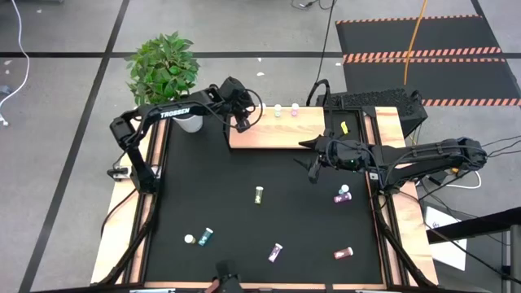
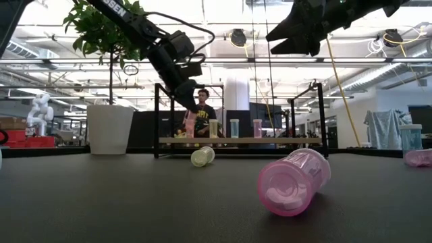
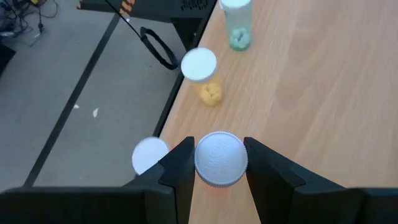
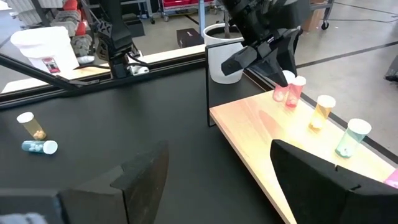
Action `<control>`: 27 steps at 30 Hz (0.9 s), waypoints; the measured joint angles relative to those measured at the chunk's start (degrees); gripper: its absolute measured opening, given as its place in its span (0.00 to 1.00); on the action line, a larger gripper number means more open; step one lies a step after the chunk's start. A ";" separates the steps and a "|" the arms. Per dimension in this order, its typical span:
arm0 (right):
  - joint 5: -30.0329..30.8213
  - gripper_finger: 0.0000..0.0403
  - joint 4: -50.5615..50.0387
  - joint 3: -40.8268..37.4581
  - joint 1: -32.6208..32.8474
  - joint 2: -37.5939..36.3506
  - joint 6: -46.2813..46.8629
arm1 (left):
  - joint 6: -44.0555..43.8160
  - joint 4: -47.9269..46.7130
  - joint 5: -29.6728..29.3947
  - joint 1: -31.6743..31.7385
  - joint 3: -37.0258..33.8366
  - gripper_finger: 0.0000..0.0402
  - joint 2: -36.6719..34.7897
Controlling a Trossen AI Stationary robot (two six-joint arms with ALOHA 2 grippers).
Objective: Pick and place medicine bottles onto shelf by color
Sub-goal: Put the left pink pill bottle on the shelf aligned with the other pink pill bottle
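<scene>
We note the left hand point(image 3: 216, 177) at the shelf's point(image 1: 277, 134) far left end, fingers clamped on a white-capped pink bottle point(image 4: 279, 92) that stands upright on the board or just above it; contact is not clear. Beside it stands a second pink bottle point(image 4: 294, 91), then a yellow one point(image 4: 321, 111), a teal one point(image 4: 351, 137), and another pink one point(image 2: 257, 127). So four are shelved and a fifth is being set down.

The right hand point(image 1: 313, 167) hovers over the black tabletop point(image 1: 203, 187) in front of the shelf, fingers apart and empty.

Left on the tabletop, by our count: a yellow-green bottle point(image 1: 259, 194), a purple bottle point(image 1: 343, 194), a teal bottle point(image 1: 206, 236), a lilac bottle point(image 1: 276, 252) and a pink bottle point(image 1: 343, 253), lying scattered, plus a yellow bottle and another teal one standing upright.
</scene>
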 joint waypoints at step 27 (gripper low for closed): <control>-0.13 0.68 0.07 0.00 -0.92 0.00 -1.80 | 8.18 0.03 5.42 -2.82 0.08 0.32 1.50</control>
